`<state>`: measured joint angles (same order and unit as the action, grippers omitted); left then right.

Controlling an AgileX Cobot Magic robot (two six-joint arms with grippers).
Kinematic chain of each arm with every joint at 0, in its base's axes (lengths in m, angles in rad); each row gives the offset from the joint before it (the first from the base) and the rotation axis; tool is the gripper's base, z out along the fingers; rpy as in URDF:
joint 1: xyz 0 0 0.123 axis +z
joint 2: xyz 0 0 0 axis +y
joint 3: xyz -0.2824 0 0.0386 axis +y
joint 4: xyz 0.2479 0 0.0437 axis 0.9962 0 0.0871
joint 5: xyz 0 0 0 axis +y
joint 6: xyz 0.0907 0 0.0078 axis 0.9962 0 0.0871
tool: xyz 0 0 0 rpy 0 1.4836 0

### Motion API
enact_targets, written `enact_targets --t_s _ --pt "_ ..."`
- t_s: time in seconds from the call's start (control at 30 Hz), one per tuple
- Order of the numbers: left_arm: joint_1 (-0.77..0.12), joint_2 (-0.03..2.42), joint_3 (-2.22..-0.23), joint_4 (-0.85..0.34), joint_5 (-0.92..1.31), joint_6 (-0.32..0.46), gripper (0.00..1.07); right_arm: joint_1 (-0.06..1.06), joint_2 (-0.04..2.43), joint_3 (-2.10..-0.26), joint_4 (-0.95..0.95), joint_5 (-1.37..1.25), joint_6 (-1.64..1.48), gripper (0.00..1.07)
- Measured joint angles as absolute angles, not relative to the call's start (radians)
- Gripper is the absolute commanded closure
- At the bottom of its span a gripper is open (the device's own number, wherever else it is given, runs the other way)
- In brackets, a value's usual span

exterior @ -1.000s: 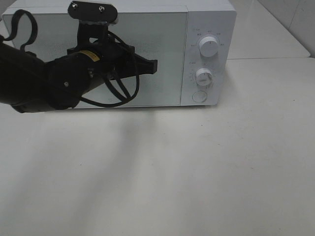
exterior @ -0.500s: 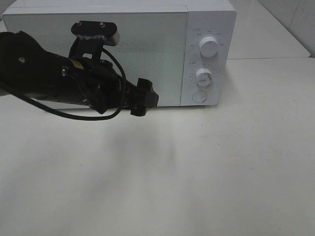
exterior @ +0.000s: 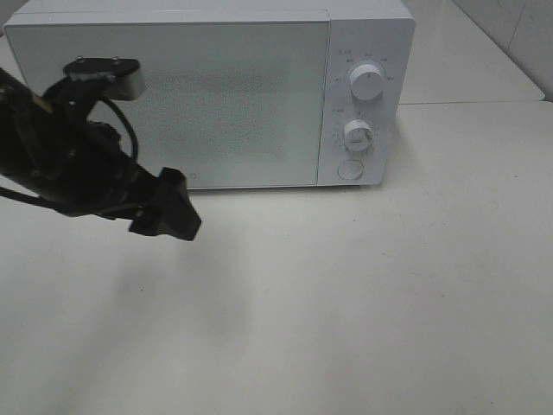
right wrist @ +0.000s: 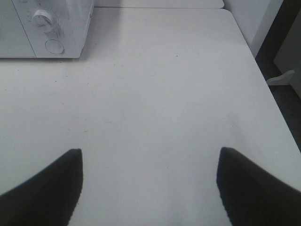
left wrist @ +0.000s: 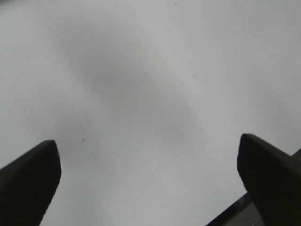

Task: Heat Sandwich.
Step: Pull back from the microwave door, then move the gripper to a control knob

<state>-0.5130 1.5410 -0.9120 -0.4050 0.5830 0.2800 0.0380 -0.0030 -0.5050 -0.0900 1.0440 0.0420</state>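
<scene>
Swung back leftward off the shut, boxy white microwave oven (exterior: 173,95), the black left gripper (exterior: 168,216) gapes empty above the matte white table (exterior: 363,294); the black right gripper (right wrist: 149,151) likewise gapes. No view shows the sandwich.

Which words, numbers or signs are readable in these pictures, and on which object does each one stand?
None can be read.
Small print rings the upper knob and the lower knob of the microwave, but it is too small and blurred to read.

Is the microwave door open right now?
No, the door is closed, lying flush with the control panel beside it in the high view.
</scene>
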Motion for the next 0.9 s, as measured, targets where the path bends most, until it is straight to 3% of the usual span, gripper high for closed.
enact_targets --t_s 0.4,0.53,0.77,0.9 --pt "-0.23 1.404 -0.912 -0.349 0.81 0.243 0.1 0.038 -0.003 -0.505 -0.09 1.044 0.042 0.32" --pt "-0.137 1.341 -0.912 -0.242 0.875 0.17 0.1 0.038 -0.003 -0.505 -0.09 1.044 0.042 0.32" --pt "-0.085 1.224 -0.912 -0.105 0.938 0.047 0.1 0.038 -0.003 -0.505 -0.09 1.044 0.042 0.32" --pt "-0.085 1.167 -0.91 -0.064 0.969 0.014 0.1 0.038 -0.003 -0.505 -0.09 1.044 0.042 0.32"
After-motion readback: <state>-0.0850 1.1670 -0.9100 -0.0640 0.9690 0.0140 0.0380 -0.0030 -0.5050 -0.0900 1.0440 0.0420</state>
